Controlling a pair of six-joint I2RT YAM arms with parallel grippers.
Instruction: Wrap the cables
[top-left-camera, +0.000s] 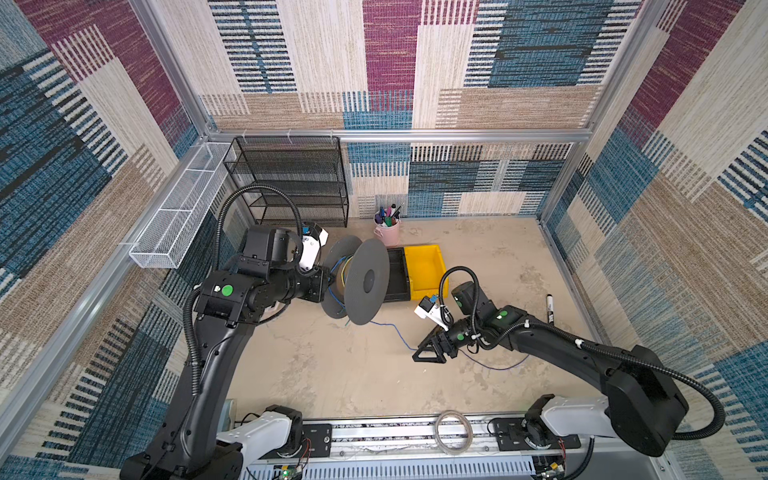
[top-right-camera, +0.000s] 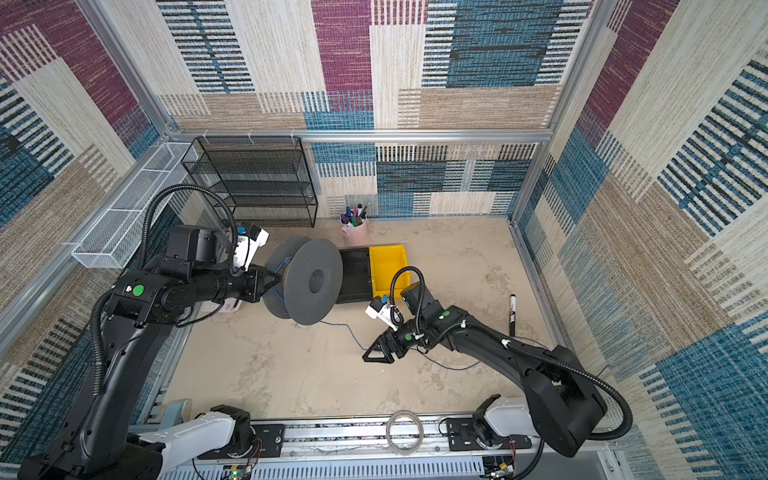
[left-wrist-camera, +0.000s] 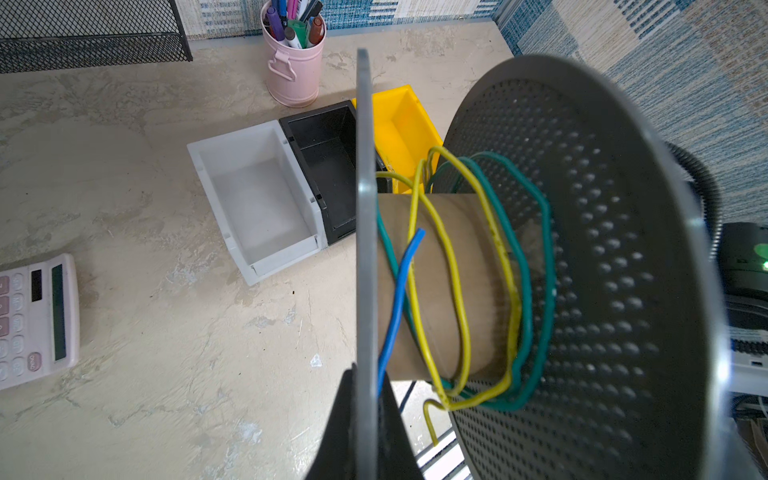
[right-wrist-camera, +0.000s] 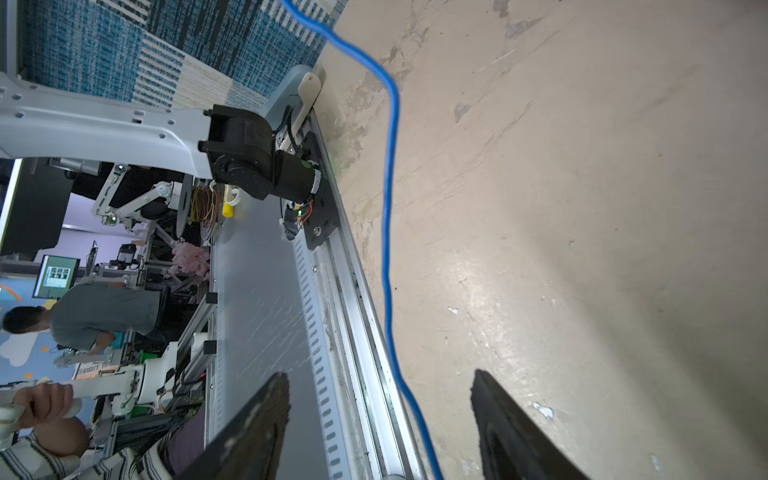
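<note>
The left gripper (left-wrist-camera: 368, 374) is clamped tight on the spool (top-left-camera: 368, 280). One finger sits on each side of the thin flange's rim. In both top views the spool lies on its side, left of middle, with its flanges standing upright.

Yellow cable (left-wrist-camera: 459, 299) and green cable (left-wrist-camera: 536, 266) hang round the cardboard core (left-wrist-camera: 449, 282) in slack loops, none of them snug. The green loops sag out toward the perforated flange.

The blue cable (top-left-camera: 392, 332) has its end against the core beside the gripped flange. It drops off the spool past the left fingers and trails across the table (top-left-camera: 332, 374) toward the right arm.

The right gripper (right-wrist-camera: 380, 374) sits low over the table near the middle, with its jaws spread wide and nothing held. In the right wrist view the blue cable runs straight through the gap between the two fingers and touches neither. Past the gripper, a top view shows it curving on in a loose arc beneath the right arm, flat on the table.
</note>
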